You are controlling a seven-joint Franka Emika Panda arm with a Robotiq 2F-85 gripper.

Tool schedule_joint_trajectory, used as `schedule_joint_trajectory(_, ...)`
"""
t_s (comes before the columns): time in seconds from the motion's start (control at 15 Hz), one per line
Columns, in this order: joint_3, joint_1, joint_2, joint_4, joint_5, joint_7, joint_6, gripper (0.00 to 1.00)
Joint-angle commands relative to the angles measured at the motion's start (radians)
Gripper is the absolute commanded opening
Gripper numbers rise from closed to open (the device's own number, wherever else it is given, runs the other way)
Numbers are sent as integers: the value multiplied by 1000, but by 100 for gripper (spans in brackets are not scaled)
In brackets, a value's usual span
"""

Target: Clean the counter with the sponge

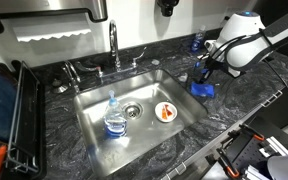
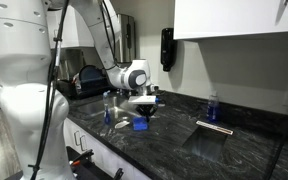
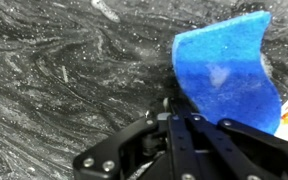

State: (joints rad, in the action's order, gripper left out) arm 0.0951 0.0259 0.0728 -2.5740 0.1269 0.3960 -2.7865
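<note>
The blue sponge lies on the dark marbled counter to the right of the steel sink. It also shows in an exterior view and fills the upper right of the wrist view. My gripper reaches down beside the sponge from above; it shows in an exterior view too. In the wrist view the fingers are drawn together at the sponge's near edge and look shut beside it. The sponge presses on the counter.
The steel sink holds a clear bottle with a blue label and a small dish with orange bits. A faucet stands behind it. A small bottle sits at the back. A dish rack stands at the left.
</note>
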Motion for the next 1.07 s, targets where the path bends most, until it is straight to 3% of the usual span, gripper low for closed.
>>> schedule_joint_trajectory(0.0,-23,18,11,14,-10,-17,-10,0)
schedule_joint_trajectory(0.33,-9,9,-61,10,116,-138,3,0)
schedule_joint_trajectory(1.0,-66,-21,-111,5,51,-106,166,0)
